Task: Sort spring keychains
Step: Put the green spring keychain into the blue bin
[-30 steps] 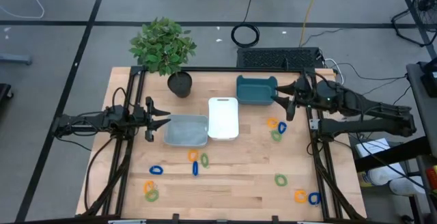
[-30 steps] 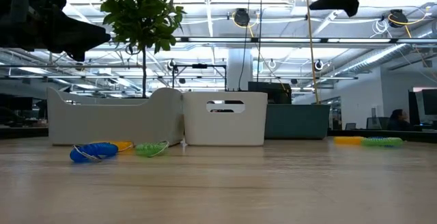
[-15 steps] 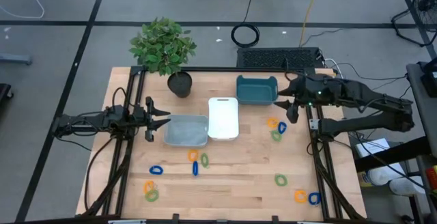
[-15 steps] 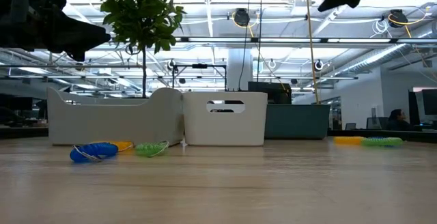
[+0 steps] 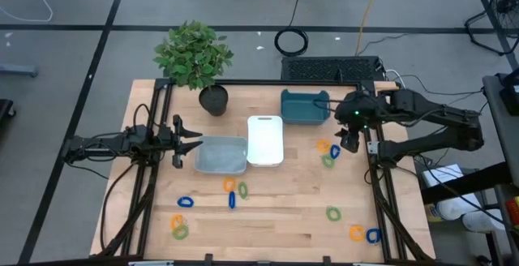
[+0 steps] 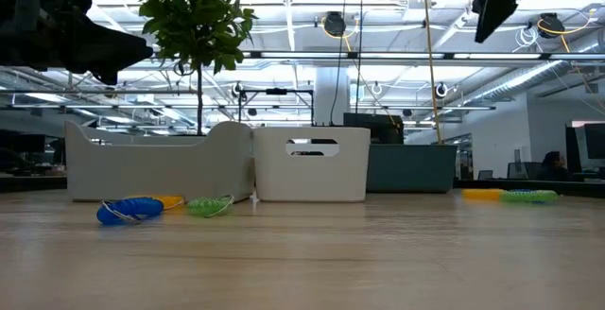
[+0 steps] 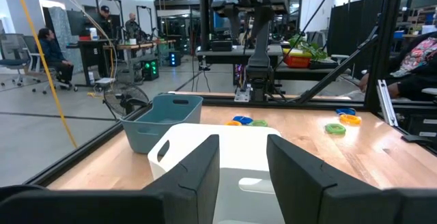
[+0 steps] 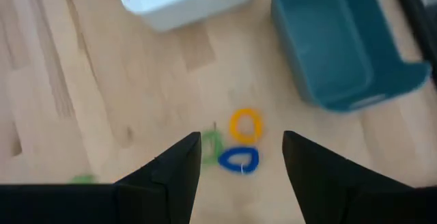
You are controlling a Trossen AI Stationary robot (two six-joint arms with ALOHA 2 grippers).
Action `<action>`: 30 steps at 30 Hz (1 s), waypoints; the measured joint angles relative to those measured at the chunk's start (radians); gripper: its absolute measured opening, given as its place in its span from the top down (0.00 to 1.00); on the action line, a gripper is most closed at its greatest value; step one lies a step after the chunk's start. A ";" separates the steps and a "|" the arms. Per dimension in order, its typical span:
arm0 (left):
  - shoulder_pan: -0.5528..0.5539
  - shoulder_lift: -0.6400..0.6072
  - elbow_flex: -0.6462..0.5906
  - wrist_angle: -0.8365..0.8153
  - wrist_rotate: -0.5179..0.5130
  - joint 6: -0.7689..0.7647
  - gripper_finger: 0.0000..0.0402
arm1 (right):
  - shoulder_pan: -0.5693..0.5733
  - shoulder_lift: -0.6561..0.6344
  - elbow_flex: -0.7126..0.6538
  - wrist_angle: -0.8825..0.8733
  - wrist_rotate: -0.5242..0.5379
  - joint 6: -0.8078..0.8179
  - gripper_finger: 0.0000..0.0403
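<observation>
We see a pale wood bench with visible grain and a matt finish. The white tray, grey tray and teal tray look like smooth plastic, the spring keychains glossy coiled plastic.

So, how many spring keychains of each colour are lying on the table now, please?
Blue keychains: 4
Orange keychains: 4
Green keychains: 4
Total: 12
</observation>
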 joint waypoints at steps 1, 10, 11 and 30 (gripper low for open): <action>0.000 0.000 0.000 0.000 0.000 0.000 0.67 | 0.000 0.008 0.000 -0.011 -0.011 0.017 0.51; 0.000 0.000 0.000 0.000 0.000 0.000 0.67 | 0.042 0.079 0.000 -0.080 -0.292 0.049 0.51; 0.000 0.000 0.000 0.000 0.000 0.000 0.67 | 0.060 0.083 0.000 -0.080 -0.291 0.048 0.51; 0.000 0.000 0.000 0.000 0.000 0.000 0.67 | 0.308 0.128 -0.108 -0.025 -0.077 0.078 0.51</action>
